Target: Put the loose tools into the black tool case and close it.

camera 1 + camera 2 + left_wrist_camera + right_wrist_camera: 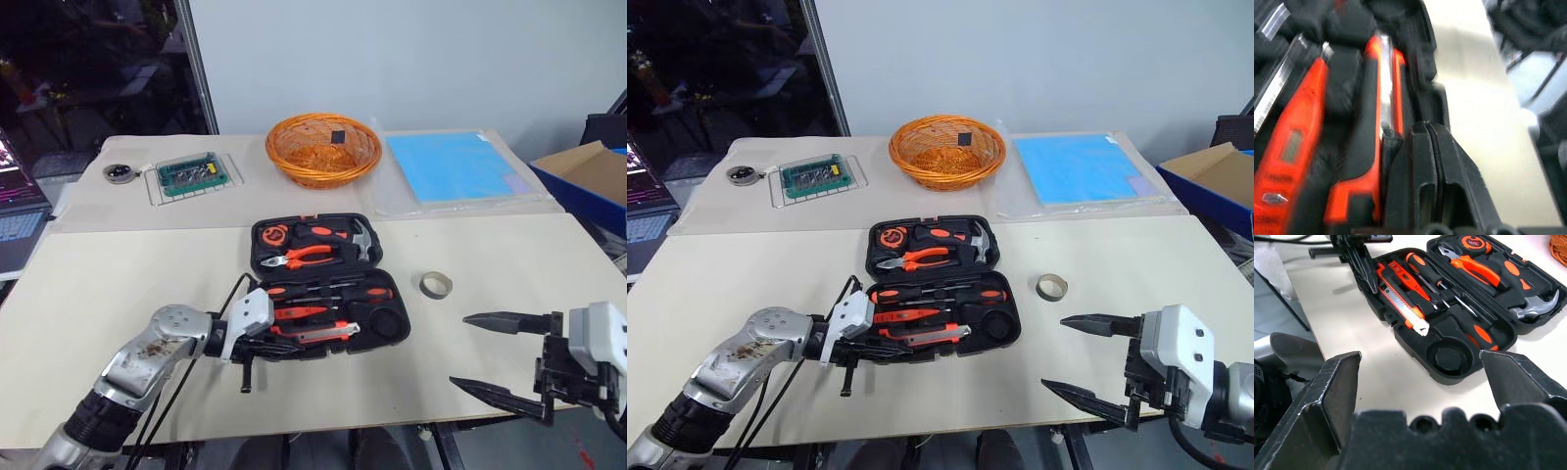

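Two halves of the black tool case (389, 326) lie open and flat near the middle of the table (118, 284), the far half holding a hammer (361, 238), pliers (299, 257) and a tape measure (273, 235), the near half holding screwdrivers (333, 291) seated in the moulded slots and a utility knife lying askew on top of its slot. One round recess at the right of the near half stands unfilled. The left gripper (1432, 171) rests at the near-left edge of the case, jaws pressed together with nothing between them, just beside the utility knife. The right gripper (490, 352) hovers over the near-right part of the table, well apart from the case, jaws spread wide and holding nothing. A roll of tape (436, 285) lies on the table right of the case. An orange wicker basket (323, 149), a clear tray (192, 176) and a blue sheet (451, 166) sit along the far side.
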`<control>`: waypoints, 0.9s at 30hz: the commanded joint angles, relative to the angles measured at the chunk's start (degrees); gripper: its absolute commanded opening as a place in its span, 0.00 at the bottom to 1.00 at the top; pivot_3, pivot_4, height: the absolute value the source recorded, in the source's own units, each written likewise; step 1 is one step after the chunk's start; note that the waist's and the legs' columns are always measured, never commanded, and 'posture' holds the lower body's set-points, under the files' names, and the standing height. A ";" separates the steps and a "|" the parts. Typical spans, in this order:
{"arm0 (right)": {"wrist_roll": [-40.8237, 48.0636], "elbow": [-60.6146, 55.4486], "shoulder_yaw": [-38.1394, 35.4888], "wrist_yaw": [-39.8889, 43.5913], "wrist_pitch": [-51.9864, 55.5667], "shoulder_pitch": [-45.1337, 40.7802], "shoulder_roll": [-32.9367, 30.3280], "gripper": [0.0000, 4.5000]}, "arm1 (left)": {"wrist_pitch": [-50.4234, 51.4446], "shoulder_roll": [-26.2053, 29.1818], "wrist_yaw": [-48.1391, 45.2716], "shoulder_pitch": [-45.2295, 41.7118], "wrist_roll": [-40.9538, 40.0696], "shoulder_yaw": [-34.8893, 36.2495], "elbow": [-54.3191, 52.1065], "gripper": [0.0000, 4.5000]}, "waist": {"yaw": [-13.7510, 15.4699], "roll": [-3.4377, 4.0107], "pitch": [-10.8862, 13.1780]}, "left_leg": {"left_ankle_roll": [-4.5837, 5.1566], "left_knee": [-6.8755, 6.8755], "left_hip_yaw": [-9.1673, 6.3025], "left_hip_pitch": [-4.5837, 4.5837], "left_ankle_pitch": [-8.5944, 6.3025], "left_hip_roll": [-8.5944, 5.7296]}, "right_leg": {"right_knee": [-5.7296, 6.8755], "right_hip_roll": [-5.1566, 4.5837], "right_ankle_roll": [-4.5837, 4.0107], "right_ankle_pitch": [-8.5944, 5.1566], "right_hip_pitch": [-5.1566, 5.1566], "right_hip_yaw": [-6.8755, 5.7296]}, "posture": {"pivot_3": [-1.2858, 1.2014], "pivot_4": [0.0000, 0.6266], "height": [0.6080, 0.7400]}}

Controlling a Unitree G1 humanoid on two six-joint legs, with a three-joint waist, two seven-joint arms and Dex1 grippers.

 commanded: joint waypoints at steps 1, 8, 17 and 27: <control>0.18 -1.91 -0.49 -0.49 -0.82 0.01 0.23 1.00 | 7.23 -1.51 2.66 0.82 0.00 -1.57 3.06 0.01 | -0.02 0.06 -0.04 | 0.00 0.00 0.01 0.12 0.00 0.02 | 0.00 0.00 -0.05 -0.04 0.13 0.00 | 0.52 0.24 1.00; 2.15 -4.17 0.08 -3.70 0.71 0.54 1.35 1.00 | 18.60 -9.12 2.43 -4.30 -21.92 12.34 -1.05 0.01 | 0.13 0.12 -0.01 | -0.40 -0.02 0.24 0.30 -0.25 0.19 | -0.05 -0.19 0.05 -0.21 0.56 -0.09 | 0.52 0.24 1.00; 2.56 -6.91 -2.73 -5.01 0.25 5.23 4.07 1.00 | 13.33 -7.62 6.56 -3.56 -9.85 2.78 1.68 0.01 | -0.11 -0.21 0.06 | 0.11 0.01 0.72 -0.37 -0.20 0.43 | 0.00 0.04 0.24 0.00 -0.22 -0.01 | 0.52 0.24 1.00; 3.88 -10.18 -6.76 -6.31 0.77 9.54 5.12 1.00 | 2.91 -8.89 8.74 -3.21 2.80 -5.64 9.99 0.01 | 0.06 0.00 -0.16 | 0.10 0.01 0.89 -0.03 -0.21 0.55 | -0.07 -0.01 0.03 -0.28 0.13 0.01 | 0.52 0.24 1.00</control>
